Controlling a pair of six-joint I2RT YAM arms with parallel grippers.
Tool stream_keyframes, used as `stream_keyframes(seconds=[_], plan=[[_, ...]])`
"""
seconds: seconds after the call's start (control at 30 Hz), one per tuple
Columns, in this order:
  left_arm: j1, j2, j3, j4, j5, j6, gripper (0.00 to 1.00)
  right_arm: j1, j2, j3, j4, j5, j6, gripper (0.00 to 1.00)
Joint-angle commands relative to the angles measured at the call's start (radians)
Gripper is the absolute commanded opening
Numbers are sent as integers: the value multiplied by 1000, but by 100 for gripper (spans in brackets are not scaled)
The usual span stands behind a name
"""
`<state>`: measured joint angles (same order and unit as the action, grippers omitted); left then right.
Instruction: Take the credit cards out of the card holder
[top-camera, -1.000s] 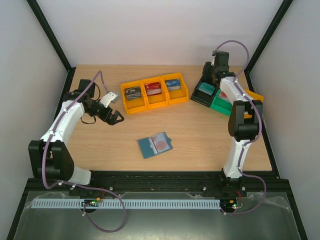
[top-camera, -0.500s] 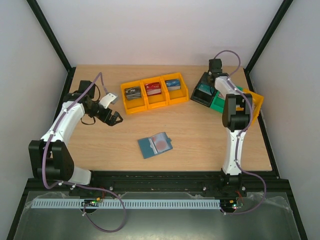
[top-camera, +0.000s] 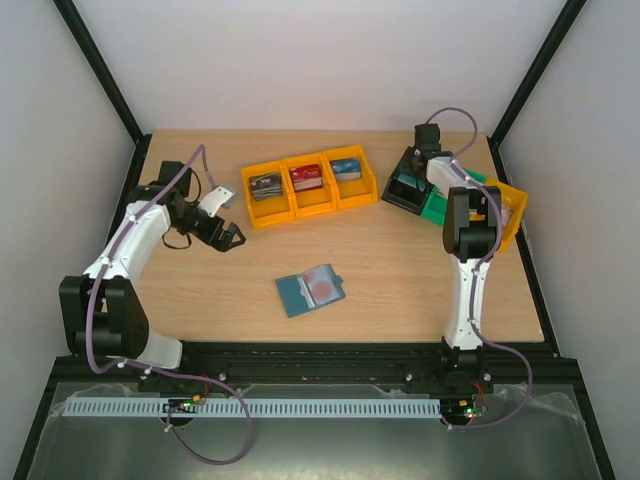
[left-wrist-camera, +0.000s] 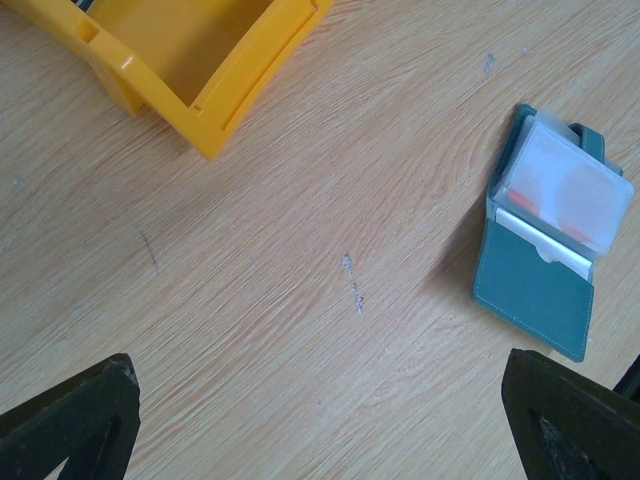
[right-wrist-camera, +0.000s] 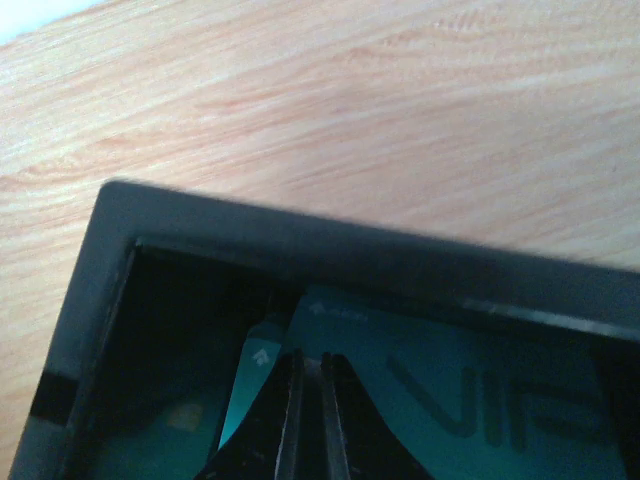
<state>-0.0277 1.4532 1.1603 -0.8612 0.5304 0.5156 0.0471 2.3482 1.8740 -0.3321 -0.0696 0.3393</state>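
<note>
Right claw (right-wrist-camera: 312, 362) closed over teal card (right-wrist-camera: 400, 340)

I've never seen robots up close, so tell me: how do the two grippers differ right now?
The left gripper stands wide open; the right gripper is shut. The left gripper hangs over the table near a yellow bin; the right gripper reaches into a black bin, above a teal card. Both have two dark fingers.

Open teal card holder (top-camera: 296, 296), flat, orange-patterned credit card (left-wrist-camera: 565, 190) inside.
</note>
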Motion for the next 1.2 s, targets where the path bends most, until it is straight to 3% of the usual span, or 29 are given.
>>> stream_keyframes(seconds=[0.0,0.37,0.67,0.9,1.07,1.17], plan=[[6,10,7,-9,4,4,99,-3,-57,-128,42,-1,56,6],[8,3,10,-13,10,7,100,2,-103,-196,67,33,96,5],[9,-20,7,-14,17,10,99,39,-272,-91,-9,51,39,8],[8,-97,-33,34,-15,-33,99,209,-539,-344,71,14,51,12],[8,-158,-37,50,52,-45,99,342,-663,-438,56,-8,70,14],[0,-176,-24,32,126,-69,99,420,-727,-514,63,-97,101,16]])
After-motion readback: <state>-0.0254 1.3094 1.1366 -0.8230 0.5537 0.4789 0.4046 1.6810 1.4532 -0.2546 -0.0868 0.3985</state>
